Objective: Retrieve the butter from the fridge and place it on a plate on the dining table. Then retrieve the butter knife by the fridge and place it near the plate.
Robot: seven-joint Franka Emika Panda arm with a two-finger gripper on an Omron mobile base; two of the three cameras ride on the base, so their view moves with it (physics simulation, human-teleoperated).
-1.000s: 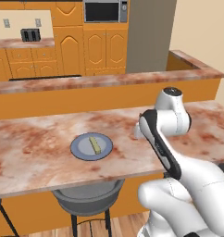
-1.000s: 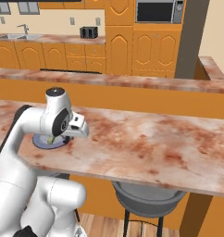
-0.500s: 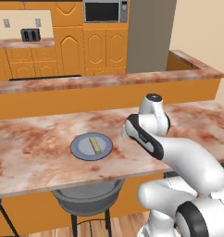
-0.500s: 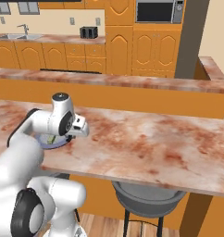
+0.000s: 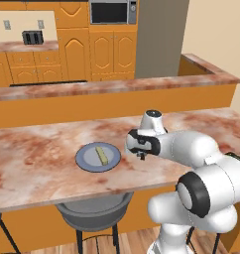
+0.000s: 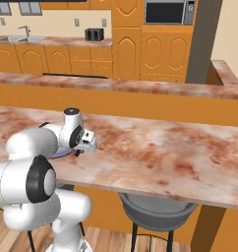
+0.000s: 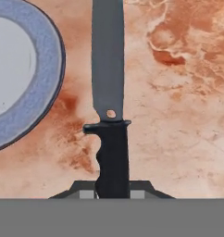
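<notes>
Moved since before: my arm has swung lower and closer to the plate (image 5: pixel 98 157); a moment ago the hand was higher and further to the side.
End effector: I see the end effector (image 5: pixel 141 155) clenched on the dark handle of the butter knife (image 7: pixel 109 99), with the blade sticking out ahead of it.
Butter knife: it hangs just above the worktop (image 5: pixel 37 149), right beside the plate's rim, not on the plate.
Butter: the butter (image 5: pixel 101 154) lies on the plate, a little yellow stick near the middle.
Plate: it sits flat on the worktop, above a grey stool (image 5: pixel 94 215).
How the knife feels: I think it is light, hard and stiff. It will not bend or squash.
Slippery: I think the smooth blade would slide in a grip. The handle has bumps, so it holds better.
Where to hold: the handle is the best place, and that is where I have it now.
Care: I judge it could tip or spin if I let go from high up, so low and flat is safer.
Left to do: I think just setting it down next to the plate.
</notes>
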